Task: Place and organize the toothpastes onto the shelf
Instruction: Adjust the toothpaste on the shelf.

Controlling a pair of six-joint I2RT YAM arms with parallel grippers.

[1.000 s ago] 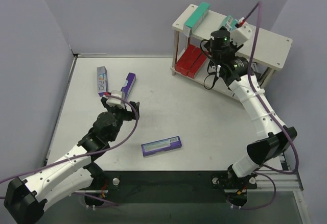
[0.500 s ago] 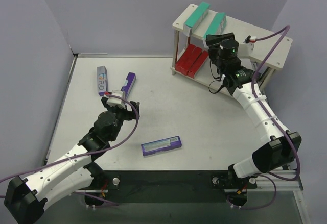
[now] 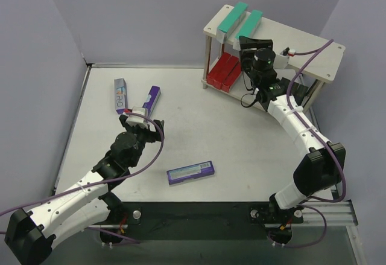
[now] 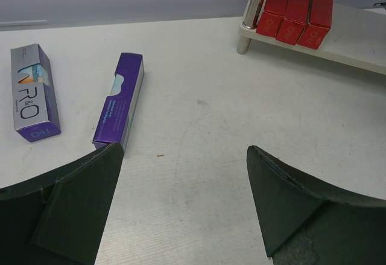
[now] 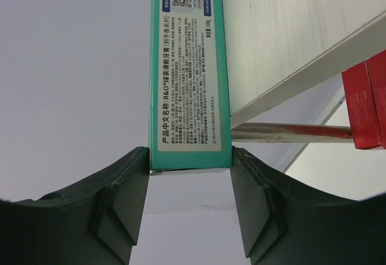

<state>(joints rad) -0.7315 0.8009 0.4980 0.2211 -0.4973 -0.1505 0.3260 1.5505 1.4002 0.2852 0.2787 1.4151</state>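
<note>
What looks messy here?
Three toothpaste cartons lie loose on the table, not on the shelf, each pointing a different way: a silver one, a purple one and another purple one nearer the arms.

Your right arm [image 3: 295, 124] has turned its wrist. The right gripper [image 3: 253, 39], a second ago nearer the middle of the shelf [image 3: 313, 52] top board, now sits at the board's near edge toward its 9 o'clock end, at the near end of a teal carton [image 3: 250, 23]. That carton, earlier mostly hidden under the gripper, has slid toward 10 o'clock and now lies in plain view, just beside and parallel to the other teal carton [image 3: 234, 15]. The purple cable [image 3: 310, 46], which looped up toward 12 o'clock, now trails across the board toward 3 o'clock.
</note>
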